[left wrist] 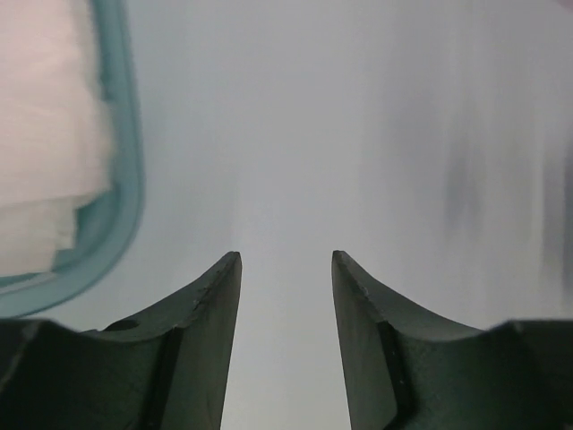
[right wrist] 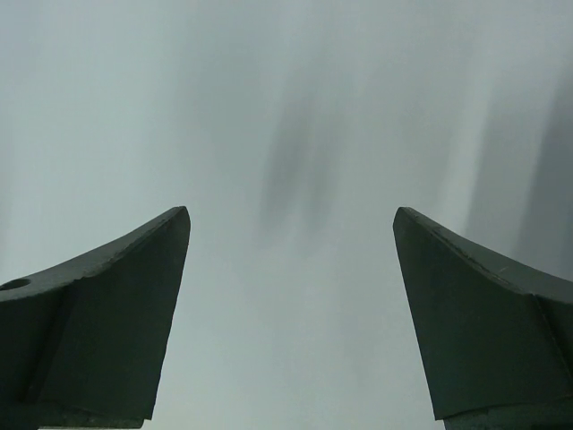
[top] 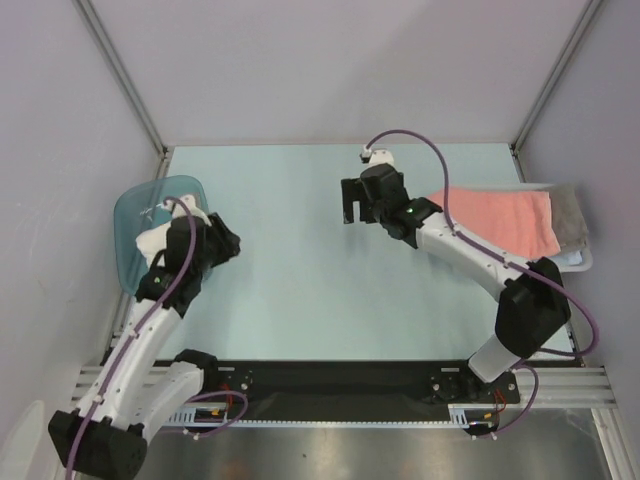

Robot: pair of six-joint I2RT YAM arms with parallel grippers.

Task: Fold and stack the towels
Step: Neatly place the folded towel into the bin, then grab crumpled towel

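A folded salmon-pink towel (top: 497,220) lies on a grey towel (top: 570,212) at the table's right edge. A white towel (top: 150,241) sits bunched in the translucent blue tub (top: 135,215) at the left; in the left wrist view this white towel (left wrist: 45,134) fills the upper left corner. My left gripper (top: 222,243) (left wrist: 285,255) hangs just right of the tub, open, with only bare table between its fingers. My right gripper (top: 350,205) (right wrist: 291,212) is over the middle of the table, left of the pink towel, wide open and holding nothing.
The tub's rim (left wrist: 125,179) curves close by the left finger. A pale edge (top: 580,262) shows under the stacked towels at the right; I cannot tell what it is. Walls close the table on three sides.
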